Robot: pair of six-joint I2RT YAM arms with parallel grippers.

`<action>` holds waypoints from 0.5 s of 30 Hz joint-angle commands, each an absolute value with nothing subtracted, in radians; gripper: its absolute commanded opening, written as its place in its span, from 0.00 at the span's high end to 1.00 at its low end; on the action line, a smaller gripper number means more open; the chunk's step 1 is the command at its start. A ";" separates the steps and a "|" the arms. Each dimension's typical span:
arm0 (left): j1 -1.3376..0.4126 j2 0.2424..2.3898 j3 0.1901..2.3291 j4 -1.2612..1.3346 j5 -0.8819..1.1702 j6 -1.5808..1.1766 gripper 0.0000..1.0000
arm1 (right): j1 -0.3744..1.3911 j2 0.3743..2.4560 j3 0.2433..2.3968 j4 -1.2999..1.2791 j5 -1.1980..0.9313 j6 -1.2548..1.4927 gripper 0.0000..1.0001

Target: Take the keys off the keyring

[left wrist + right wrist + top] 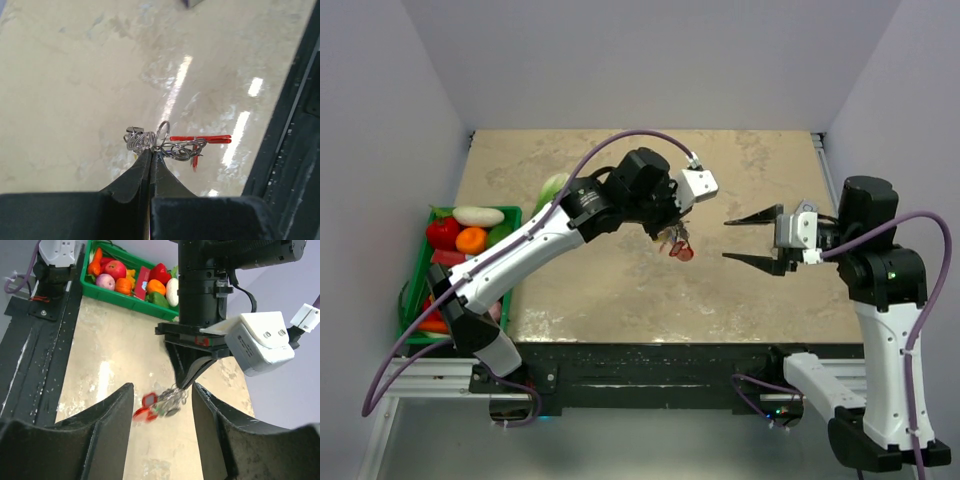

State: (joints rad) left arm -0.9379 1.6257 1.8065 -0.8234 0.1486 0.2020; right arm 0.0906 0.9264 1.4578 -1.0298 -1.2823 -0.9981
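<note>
Your left gripper (151, 154): black fingers pressed together, tips pinching thin silvery metal keyring (172, 147). Small metal keys with red tags (678, 246) dangle from it, lifted above beige marbled tabletop (620, 290), near centre. Your right gripper (725, 240): jaws spread, facing bunch, near, not touching.

left tool (151, 152): fingers pinched together, raised | right tool (725, 240): jaws apart, level
</note>
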 commanded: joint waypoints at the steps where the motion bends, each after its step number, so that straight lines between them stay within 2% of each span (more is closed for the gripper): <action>1: -0.927 1.582 1.775 -0.781 -0.094 0.181 1.00 | 0.089 0.927 1.389 -1.123 -1.261 -1.135 0.45; 5: -0.916 1.588 1.737 -0.805 -0.098 0.169 1.00 | 0.095 0.922 1.258 -1.159 -1.311 -1.279 0.45; 6: -0.908 1.591 1.732 -0.808 -0.081 0.163 1.00 | 0.101 0.930 1.235 -1.233 -1.322 -1.410 0.43; 9: -0.899 1.601 1.733 -0.813 -0.042 0.150 1.00 | 0.167 0.948 1.146 -1.260 -1.332 -1.531 0.39; 15: -0.879 1.635 1.764 -0.830 0.084 0.130 1.00 | 0.268 1.002 1.016 -1.007 -1.319 -1.404 0.43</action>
State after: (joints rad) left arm -0.8890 1.6268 1.7237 -0.8551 0.0074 0.1631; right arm 0.2333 0.9924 1.0512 -1.1618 -1.2850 -1.4128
